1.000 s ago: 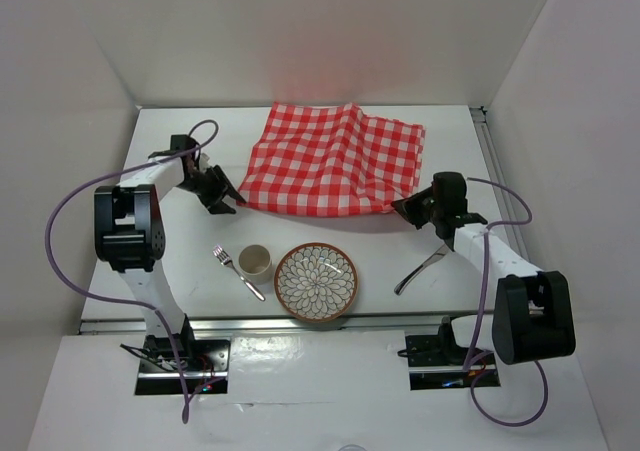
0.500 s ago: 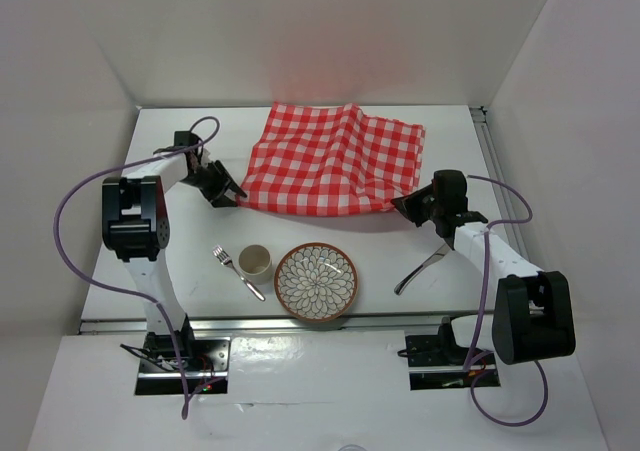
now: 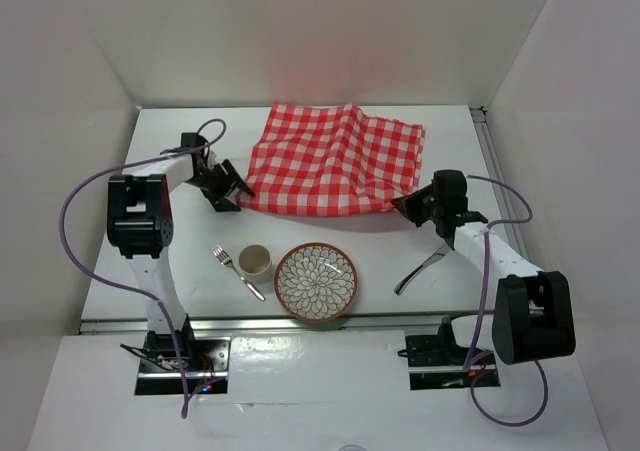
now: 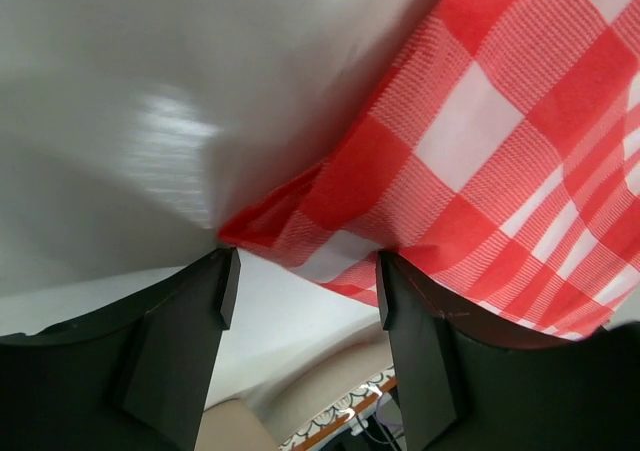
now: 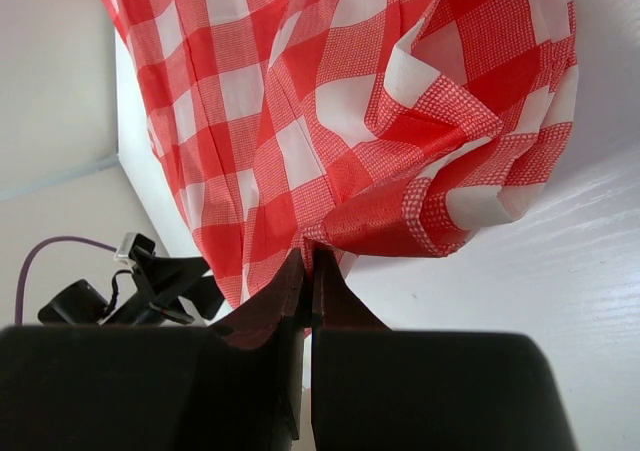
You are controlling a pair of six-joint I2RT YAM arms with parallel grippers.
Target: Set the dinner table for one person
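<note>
While I stand behind the arms, the dinner table point(image 3: 370, 246) fills most of what I see, a white top with metal rails. A red-and-white checked cloth point(image 3: 335, 161) lies rumpled over its far half, from the middle toward the right edge.

The left gripper point(image 3: 228, 193) sits low over the table at the cloth's near left corner. From its own camera the two dark fingers point(image 4: 180, 341) stand apart, released. The cloth's corner point(image 4: 480, 141) lies just ahead of the gap, one edge reaching the right finger, and bare table spreads beyond. The right gripper point(image 3: 408, 208) is at the cloth's near right corner. There the fingertips point(image 5: 308, 256) are pressed together, pinching a fold of the cloth point(image 5: 300, 101), with white table just beside and below them.

Toward the near edge, about midway along it, rests a brown-rimmed bowl point(image 3: 290, 271) with its white petal pattern showing in full. Just to its left stands a small pale cup point(image 3: 255, 261). It looks empty from above.

A metal utensil point(image 3: 420, 271), knife or spoon I cannot say, lies slanted near the right arm's forearm. A fork point(image 3: 236, 271) lies slanted left of the cup, its handle running past the cup toward the near edge.
</note>
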